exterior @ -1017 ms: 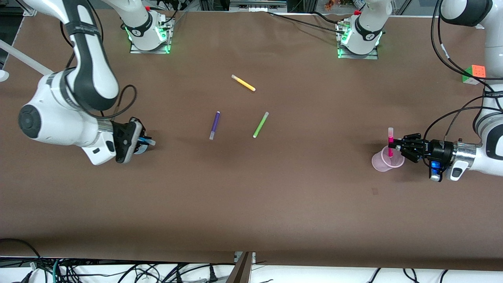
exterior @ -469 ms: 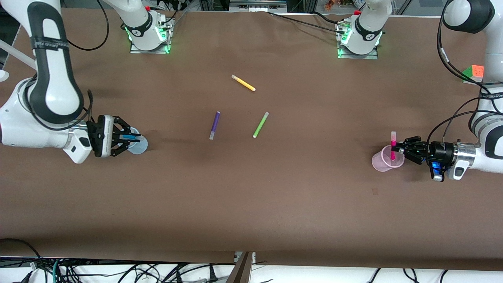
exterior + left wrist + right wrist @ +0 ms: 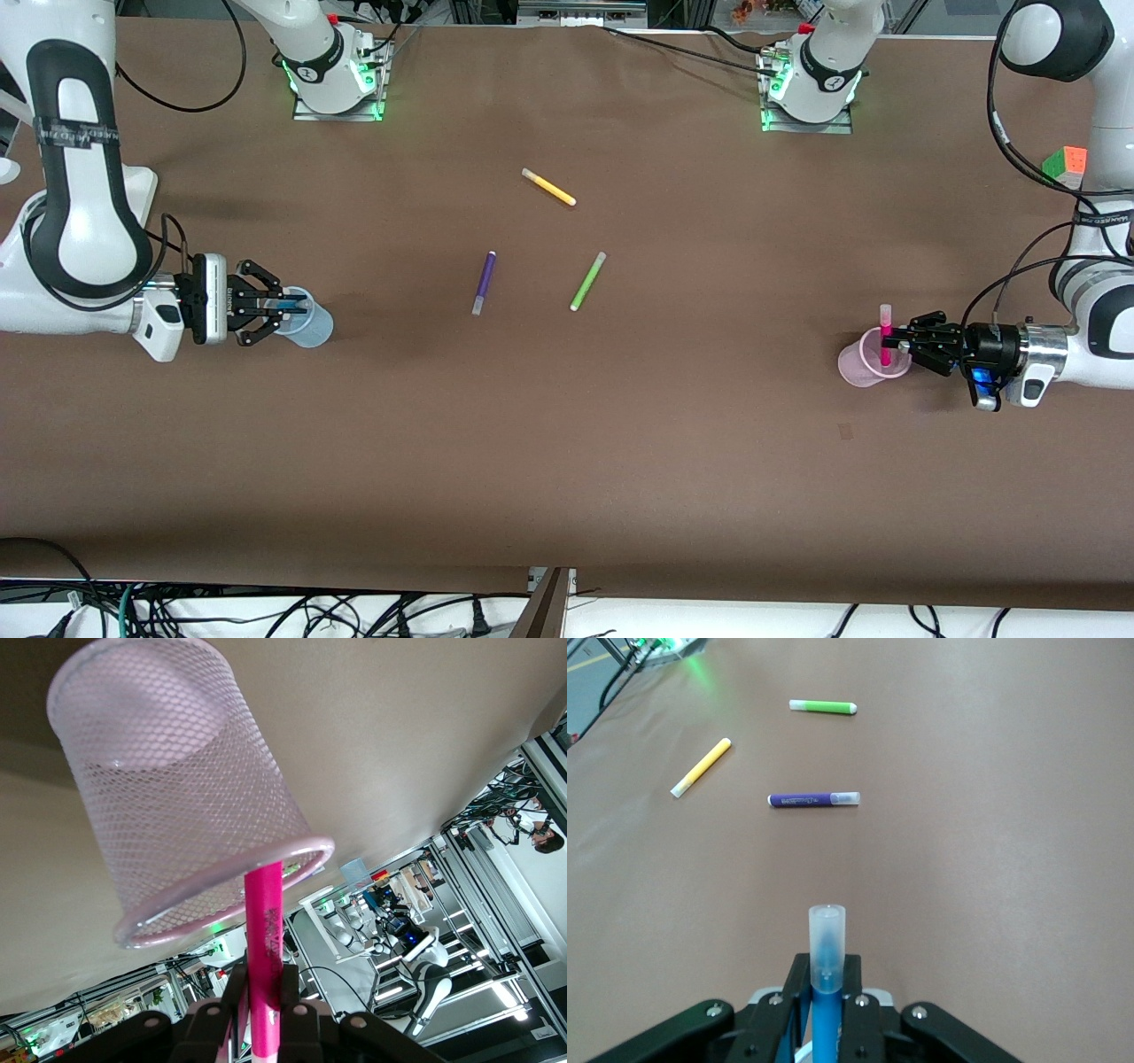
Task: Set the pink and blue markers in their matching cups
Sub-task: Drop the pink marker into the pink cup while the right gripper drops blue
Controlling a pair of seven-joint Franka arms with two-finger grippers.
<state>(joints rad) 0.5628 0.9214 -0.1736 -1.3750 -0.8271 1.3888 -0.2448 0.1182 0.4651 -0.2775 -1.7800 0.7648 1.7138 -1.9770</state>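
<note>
Two glossy white arms with dark grey joint bands are showing black lettering on those bands. Loose black cables are looping along each arm to the wrist. Green lights are glowing at both metal base plates. Each wrist is ending in a silver ring and a black, angular left pincer [image 3: 893,341] and right pincer [image 3: 292,309]; a blue light is shining under the left wrist.

brown table [image 3: 567,461], 3 loose markers [image 3: 484,282], 2 cups [image 3: 873,368], puzzle cube [image 3: 1066,166]

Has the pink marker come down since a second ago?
Yes. Held in the left gripper, the pink marker has sunk lower into the pink cup, which stayed put.
</note>
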